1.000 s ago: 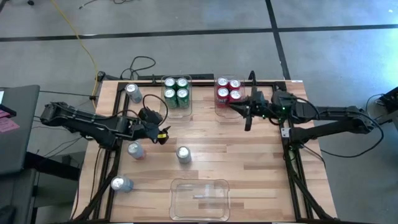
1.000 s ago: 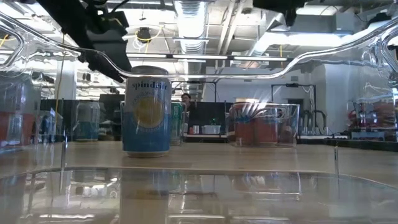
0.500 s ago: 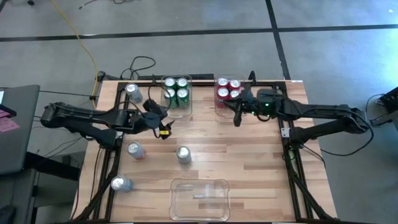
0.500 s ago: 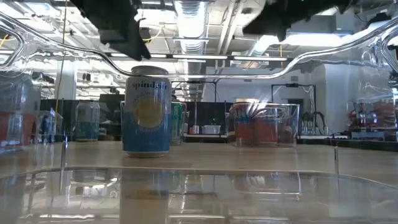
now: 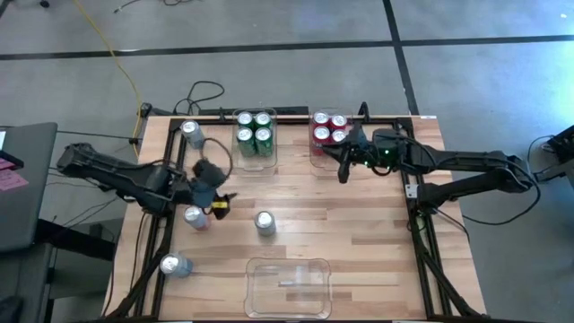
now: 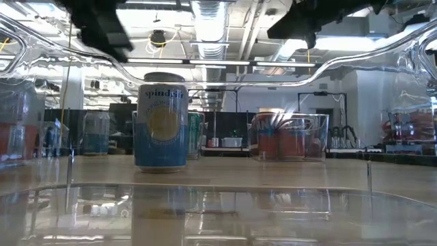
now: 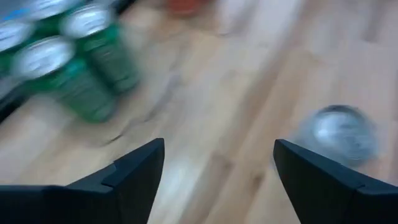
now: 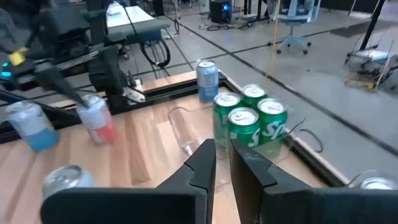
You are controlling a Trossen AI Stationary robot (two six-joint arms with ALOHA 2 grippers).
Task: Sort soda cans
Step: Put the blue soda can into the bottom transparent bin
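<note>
Spanning the frame, wooden table [image 5: 359, 242]; left end effector [image 7: 214, 163] wide, right end effector [image 8: 222, 163] narrow.

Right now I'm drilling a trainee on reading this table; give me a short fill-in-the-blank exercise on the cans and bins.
1. The bin at the table's far edge holds four ____ cans.
2. The red cans in their bin number ____.
3. The near bin holds ____ cans.
4. The right pincer is ____.

Missing words: green; four; no; slightly open
</note>
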